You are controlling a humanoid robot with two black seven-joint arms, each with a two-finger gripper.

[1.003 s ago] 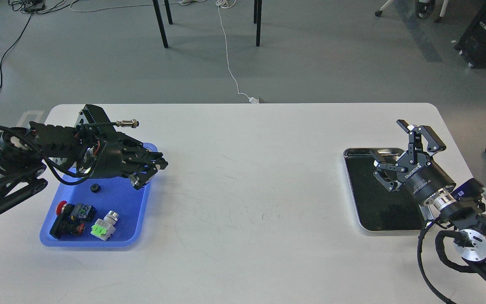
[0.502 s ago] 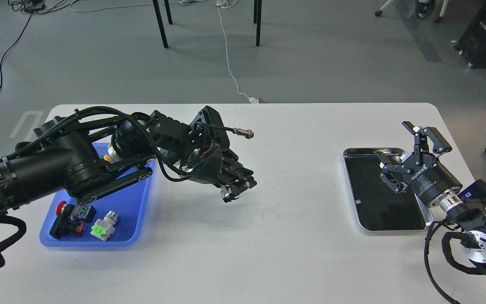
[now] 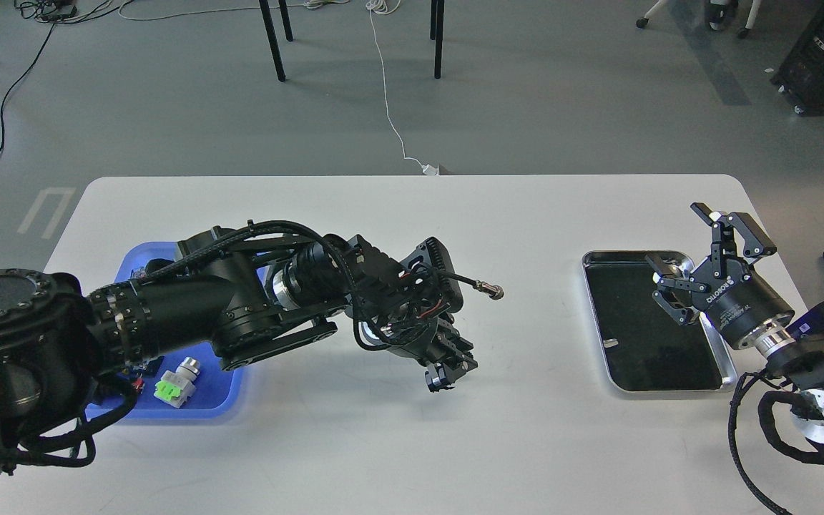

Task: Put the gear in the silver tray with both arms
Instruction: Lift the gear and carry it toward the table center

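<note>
Shifted farther right and nearer since half a second ago: left gripper (image 3: 448,373), now hovering over the bare middle of the white table (image 3: 412,214), well clear of the blue tray (image 3: 229,390) where it hung a second back. Fingers drawn close together, tips pointing down; whether a gear sits between them cannot be told, too dark and small. Behind it, a finned black wrist block with a silver-tipped cable connector (image 3: 487,289) jutting right, then the thick left arm (image 3: 190,315) stretching back across the blue tray and covering most of it. Still showing in the tray's near corner: a white and green switch part (image 3: 172,386). Edged slightly right over the same span: right gripper (image 3: 702,261), fingers spread wide apart, nothing between them, poised above the far right corner of the silver tray (image 3: 601,343). Silver tray lying flat near the table's right edge, dark bottom bare, well apart from the left gripper. Right arm (image 3: 784,343) running back to the lower right corner.
</note>
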